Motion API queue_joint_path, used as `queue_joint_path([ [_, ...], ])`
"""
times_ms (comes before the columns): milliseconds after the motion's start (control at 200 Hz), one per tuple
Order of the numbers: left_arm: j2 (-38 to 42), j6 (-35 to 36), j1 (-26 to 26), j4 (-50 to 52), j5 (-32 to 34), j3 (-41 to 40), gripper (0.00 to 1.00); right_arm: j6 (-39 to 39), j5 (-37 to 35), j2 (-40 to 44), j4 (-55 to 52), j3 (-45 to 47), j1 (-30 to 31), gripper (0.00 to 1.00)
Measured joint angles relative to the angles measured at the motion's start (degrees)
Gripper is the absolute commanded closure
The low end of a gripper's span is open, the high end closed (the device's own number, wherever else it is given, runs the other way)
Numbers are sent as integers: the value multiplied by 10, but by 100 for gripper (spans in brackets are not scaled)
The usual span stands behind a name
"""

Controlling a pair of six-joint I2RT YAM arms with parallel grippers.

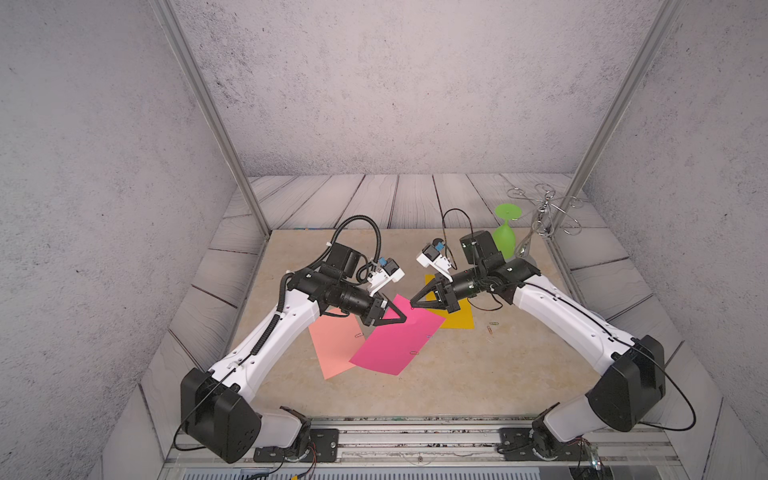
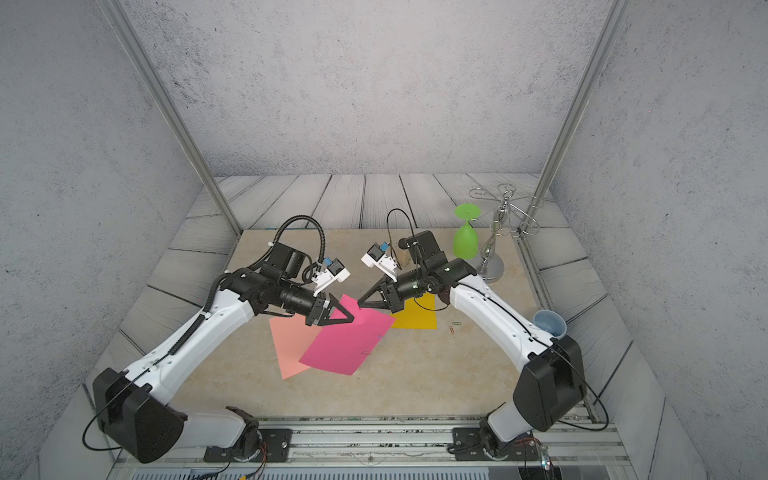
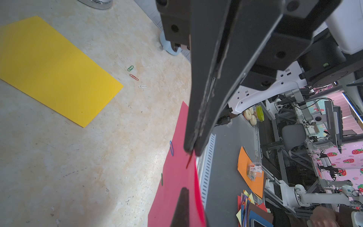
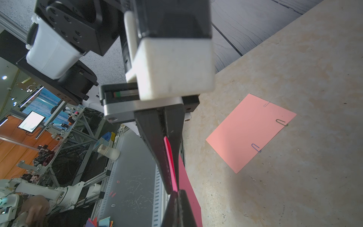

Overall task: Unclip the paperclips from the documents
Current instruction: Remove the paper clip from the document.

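Mat [image 1: 457,386]: beige, open toward near edge.
Left gripper [image 1: 401,319]: clamped on magenta sheet [image 1: 395,345].
Right gripper [image 1: 412,304]: clamped on red paperclip at same sheet's edge.

— What is hidden in both top views?
— The yellow sheet [image 1: 457,319] is partly covered by the right gripper [image 1: 411,304], and the salmon pink sheet [image 1: 332,347] by the magenta sheet [image 1: 392,343].
— And the paperclips [image 1: 414,353] there?
— Small, but their colours can be told.

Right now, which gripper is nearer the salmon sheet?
Left. The left gripper, shut at the magenta sheet's far edge, sits over the salmon sheet's far corner. The right gripper meets it tip to tip from the yellow sheet's side, farther off.
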State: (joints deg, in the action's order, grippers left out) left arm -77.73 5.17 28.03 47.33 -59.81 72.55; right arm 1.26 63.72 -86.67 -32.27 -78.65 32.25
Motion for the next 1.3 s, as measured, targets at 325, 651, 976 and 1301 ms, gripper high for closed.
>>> queue_joint_path([
  [325,5,0,0,0,0,-2,100,-8,3,1,9,6,0,95],
  [651,5,1,0,-2,0,-2,100,-13,9,1,14,7,-3,93],
  [976,5,5,0,2,0,-2,100,-15,11,1,19,7,-15,93],
  [1301,5,9,0,3,0,-2,100,-16,15,1,19,8,-16,99],
])
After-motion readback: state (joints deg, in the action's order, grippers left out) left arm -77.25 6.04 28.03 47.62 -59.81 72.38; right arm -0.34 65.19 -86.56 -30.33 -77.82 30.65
